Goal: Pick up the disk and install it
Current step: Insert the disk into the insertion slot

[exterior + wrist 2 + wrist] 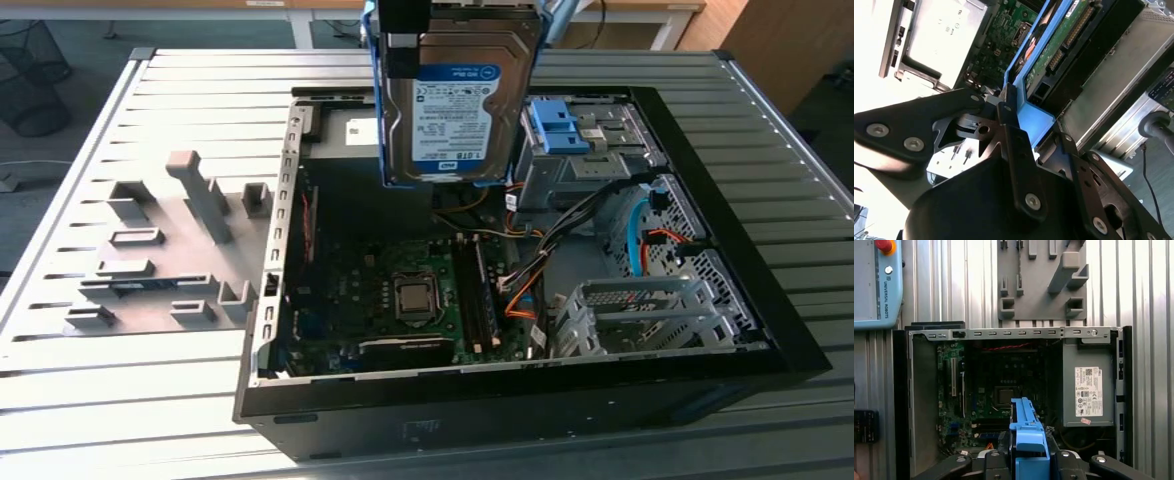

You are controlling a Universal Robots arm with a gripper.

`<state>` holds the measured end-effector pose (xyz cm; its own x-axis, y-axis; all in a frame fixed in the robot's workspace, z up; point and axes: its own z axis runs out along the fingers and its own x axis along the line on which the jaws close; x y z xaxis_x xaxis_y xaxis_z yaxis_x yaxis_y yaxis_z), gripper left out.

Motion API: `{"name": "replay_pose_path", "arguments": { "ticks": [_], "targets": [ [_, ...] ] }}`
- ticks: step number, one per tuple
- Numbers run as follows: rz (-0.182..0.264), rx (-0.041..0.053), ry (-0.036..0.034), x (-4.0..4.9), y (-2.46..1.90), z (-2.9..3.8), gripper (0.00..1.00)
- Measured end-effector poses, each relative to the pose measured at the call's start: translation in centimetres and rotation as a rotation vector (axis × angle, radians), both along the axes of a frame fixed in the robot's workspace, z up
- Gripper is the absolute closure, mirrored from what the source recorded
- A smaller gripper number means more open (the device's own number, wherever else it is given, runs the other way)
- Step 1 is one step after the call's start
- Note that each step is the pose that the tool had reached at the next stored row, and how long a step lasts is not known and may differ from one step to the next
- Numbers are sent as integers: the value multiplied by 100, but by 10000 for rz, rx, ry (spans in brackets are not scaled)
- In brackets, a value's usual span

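The disk (454,100), a silver-grey drive with a white-and-blue label and a blue bracket around its edges, hangs upright in the air over the back of the open computer case (787,340). My gripper (400,55) is shut on its upper part, gripping the blue bracket. In the second wrist view the black fingers (1006,107) clamp the bracket, with the disk's (1054,45) green circuit-board side showing. In the first wrist view the disk (1026,427) appears edge-on between the gripper's (1028,457) fingers, above the motherboard.
Inside the case are a motherboard (400,290), orange and black cables (534,270), a pale metal drive cage (641,315), a bare blue latch (554,125) and a grey box with a white sticker (1088,390). A grey fixture plate (160,250) lies beside the case on the slatted table (80,400).
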<state>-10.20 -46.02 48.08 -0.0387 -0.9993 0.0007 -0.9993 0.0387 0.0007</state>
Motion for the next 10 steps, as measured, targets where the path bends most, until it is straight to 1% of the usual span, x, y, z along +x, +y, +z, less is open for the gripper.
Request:
{"name": "replay_pose_path", "arguments": {
  "ticks": [5, 10],
  "targets": [
    [0, -65, 0, 0, -70, -1, 63],
    [1, -153, 0, 0, -169, -10, 63]
  ]
}}
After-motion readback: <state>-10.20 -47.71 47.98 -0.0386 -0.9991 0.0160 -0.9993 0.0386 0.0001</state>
